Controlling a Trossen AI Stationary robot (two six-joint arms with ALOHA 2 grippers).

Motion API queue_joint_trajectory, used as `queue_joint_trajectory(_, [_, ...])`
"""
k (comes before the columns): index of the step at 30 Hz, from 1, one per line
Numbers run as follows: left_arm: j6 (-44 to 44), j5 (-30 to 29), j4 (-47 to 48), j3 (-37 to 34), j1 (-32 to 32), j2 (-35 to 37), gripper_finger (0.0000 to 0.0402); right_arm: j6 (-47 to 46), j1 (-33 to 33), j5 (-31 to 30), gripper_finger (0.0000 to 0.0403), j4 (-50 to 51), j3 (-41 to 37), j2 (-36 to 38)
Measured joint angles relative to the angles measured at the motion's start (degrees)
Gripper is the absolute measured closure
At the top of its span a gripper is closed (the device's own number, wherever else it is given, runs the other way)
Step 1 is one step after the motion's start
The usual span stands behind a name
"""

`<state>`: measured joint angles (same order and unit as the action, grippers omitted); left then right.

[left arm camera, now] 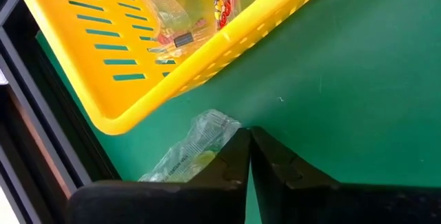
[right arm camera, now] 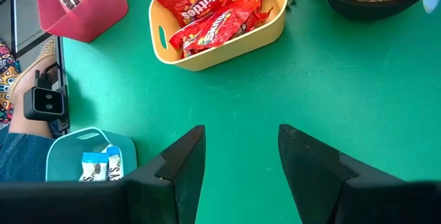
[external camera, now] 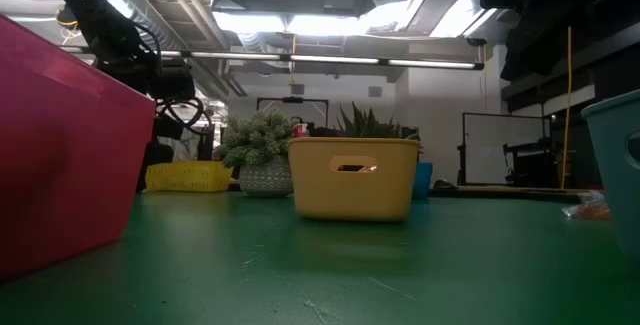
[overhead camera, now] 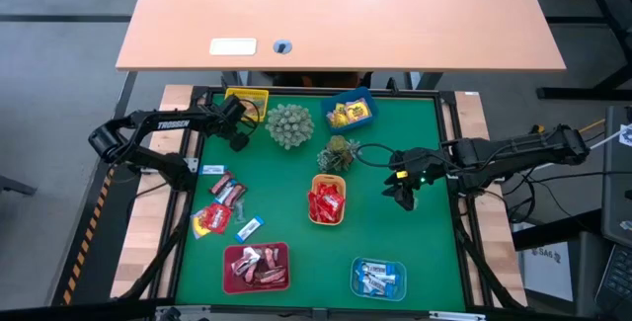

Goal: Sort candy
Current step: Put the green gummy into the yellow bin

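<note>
Sorting is being judged well along but not finished. Red candy (overhead camera: pixel 327 202) is being held in the orange tray (overhead camera: pixel 315 182), brown-pink candy (overhead camera: pixel 259 265) in the red tray (overhead camera: pixel 230 272), blue-white candy (overhead camera: pixel 377 279) in the blue-green tray (overhead camera: pixel 357 270), yellow candy (overhead camera: pixel 348 114) in the blue tray (overhead camera: pixel 332 101). A few loose pieces (overhead camera: pixel 223 207) are being left on the green counter (overhead camera: pixel 425 252) at the left side, still to be sorted. The left claw (left arm camera: pixel 249 156) is being kept just beside the yellow tray (left arm camera: pixel 165 79), its fingers pressed shut on nothing, beside the pale green candy (left arm camera: pixel 189 151) lying on the counter outside that tray. The right claw (right arm camera: pixel 241 158) is being held partly open, empty, above bare counter near the orange tray.
</note>
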<state>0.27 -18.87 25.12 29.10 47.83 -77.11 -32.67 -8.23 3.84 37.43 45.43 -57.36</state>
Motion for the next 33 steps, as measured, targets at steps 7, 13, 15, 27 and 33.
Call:
queue_joint_trajectory(7, [0.4,-0.6,1.4,2.8,-2.2,-0.2,0.0394,0.0,0.0,0.0,0.0221,0.0,0.0,0.0])
queue_joint_trajectory(13, [1.8,0.6,3.8,5.3,-2.5,-0.2,0.039,0.0,0.0,0.0,0.0221,0.0,0.0,0.0])
queue_joint_trajectory(15, [1.8,0.7,6.1,6.2,-2.5,-0.2,0.0377,0.0,0.0,0.0,0.0221,0.0,0.0,0.0])
queue_joint_trajectory(27, [3.3,-5.7,14.9,8.6,-2.0,-0.1,0.0266,0.0,0.0,0.0,0.0221,0.0,0.0,0.0])
queue_joint_trajectory(33, [3.4,-5.9,14.5,8.6,0.1,-0.1,0.0254,0.0,0.0,0.0,0.0221,0.0,0.0,0.0])
